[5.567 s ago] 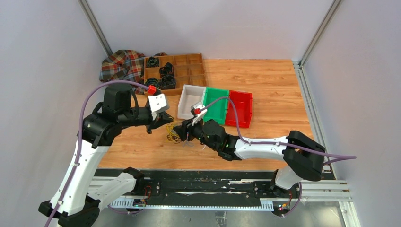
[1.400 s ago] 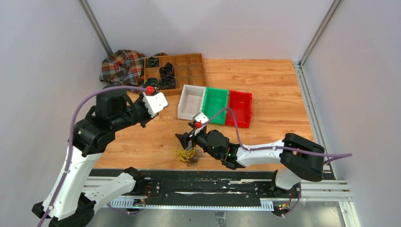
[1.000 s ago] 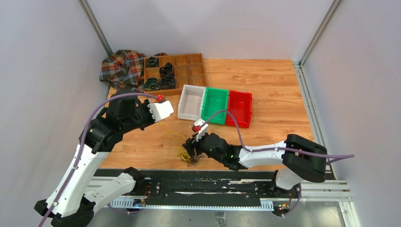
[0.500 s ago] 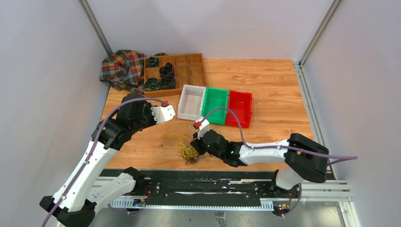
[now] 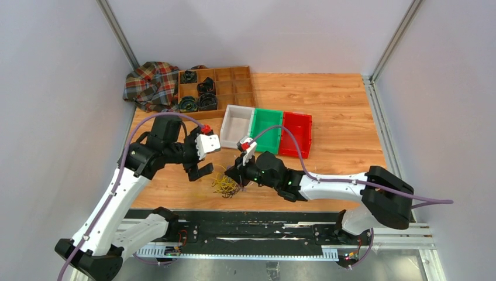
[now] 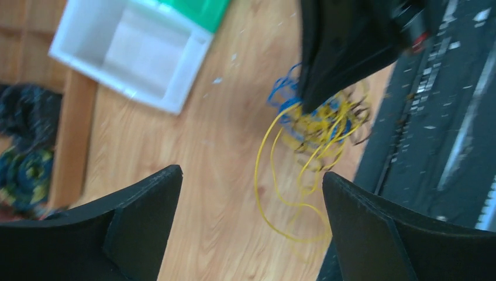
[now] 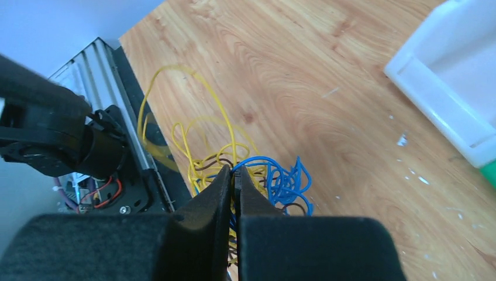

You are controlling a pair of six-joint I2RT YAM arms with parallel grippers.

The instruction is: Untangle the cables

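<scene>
The left claw (image 6: 250, 175) has come down, wide open, beside the cables (image 5: 224, 185) hanging close to the near edge of the tabletop (image 5: 339, 99). The right claw (image 7: 234, 178) pinches them tight, so pulling apart can start.

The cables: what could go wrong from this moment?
1. The right hand is shut on the cables where yellow and blue strands cross; a pull may tighten the knot.
2. They hang close to the table's near edge, beside the rail; loops may snag there.
3. The open left hand may miss such thin wire.
</scene>
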